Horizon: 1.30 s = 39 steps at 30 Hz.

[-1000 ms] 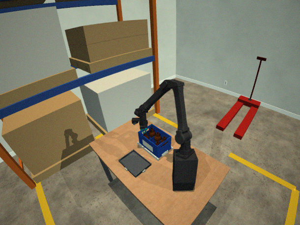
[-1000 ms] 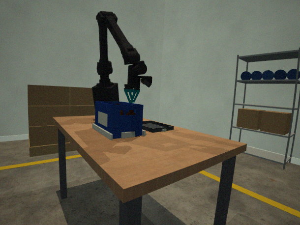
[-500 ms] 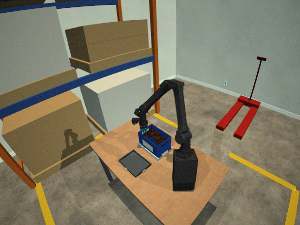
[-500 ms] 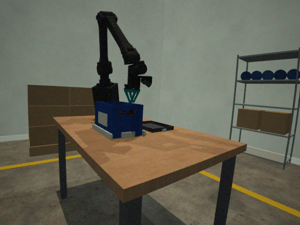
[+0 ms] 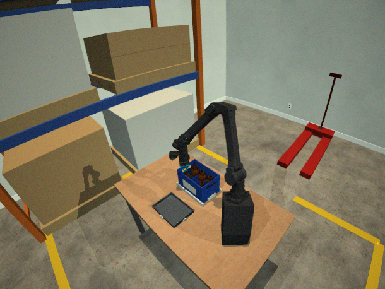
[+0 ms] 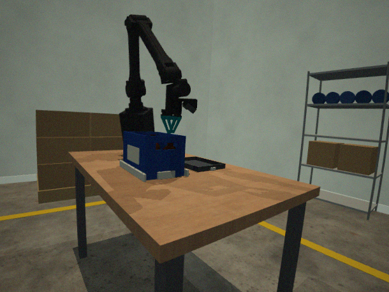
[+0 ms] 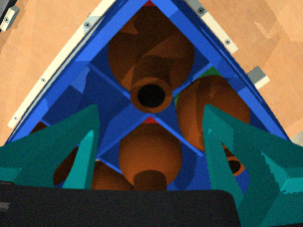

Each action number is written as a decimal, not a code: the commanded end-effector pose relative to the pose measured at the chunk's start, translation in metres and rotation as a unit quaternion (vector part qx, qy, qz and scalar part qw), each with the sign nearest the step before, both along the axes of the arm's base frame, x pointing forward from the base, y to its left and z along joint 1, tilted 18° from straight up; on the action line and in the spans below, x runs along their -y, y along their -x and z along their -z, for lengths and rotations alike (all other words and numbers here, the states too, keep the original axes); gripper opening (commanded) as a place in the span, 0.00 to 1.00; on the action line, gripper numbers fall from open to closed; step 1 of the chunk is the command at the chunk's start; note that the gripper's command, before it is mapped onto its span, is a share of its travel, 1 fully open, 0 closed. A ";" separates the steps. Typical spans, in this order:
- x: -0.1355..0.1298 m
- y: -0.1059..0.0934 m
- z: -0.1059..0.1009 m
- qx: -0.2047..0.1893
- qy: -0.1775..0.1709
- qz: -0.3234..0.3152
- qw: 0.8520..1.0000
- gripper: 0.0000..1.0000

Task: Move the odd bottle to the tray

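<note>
The end effector (image 5: 185, 170) (image 6: 171, 132) (image 7: 151, 113) stands part open with nothing gripped, its teal fingers apart over one end of the blue crate (image 5: 194, 186) (image 6: 166, 154) (image 7: 199, 22). In the wrist view a brown bottle (image 7: 151, 156) stands in a cell between and below them, its neck running under the dark edge of the end effector, while another bottle (image 7: 150, 55) shows its open mouth just ahead. A third bottle (image 7: 213, 104) sits close by the finger at the right of that view, and parts of others show lower down. All the bottles that can be made out are in the crate; which one has the odd neck I cannot tell from these pictures. The task looks to be at its start: choosing, gripping, lifting, setting down and moving clear are all left. Low pale strips (image 5: 190, 195) (image 6: 132, 170) (image 7: 62, 62) edge the crate's foot, and beyond them the black tray (image 5: 173, 209) (image 6: 204, 163) lies flat on the desk (image 5: 218, 230) (image 6: 207, 207) with no bottle on it. Crate walls, dividers and neighbouring bottles crowd the fingers, so a straight lift well above the rim seems wise before any sideways travel.
</note>
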<state>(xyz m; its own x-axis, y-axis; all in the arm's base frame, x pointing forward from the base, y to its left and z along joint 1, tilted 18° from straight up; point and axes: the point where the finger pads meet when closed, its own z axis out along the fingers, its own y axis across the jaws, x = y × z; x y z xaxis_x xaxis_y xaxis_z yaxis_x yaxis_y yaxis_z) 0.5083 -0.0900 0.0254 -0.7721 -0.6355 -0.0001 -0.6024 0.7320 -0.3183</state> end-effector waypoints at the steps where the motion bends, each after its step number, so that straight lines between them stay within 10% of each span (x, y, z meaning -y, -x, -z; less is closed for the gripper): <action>1: 0.007 -0.005 0.001 0.006 0.000 0.000 1.000 0.61; 39: 0.007 -0.004 -0.002 0.008 0.000 0.000 1.000 0.61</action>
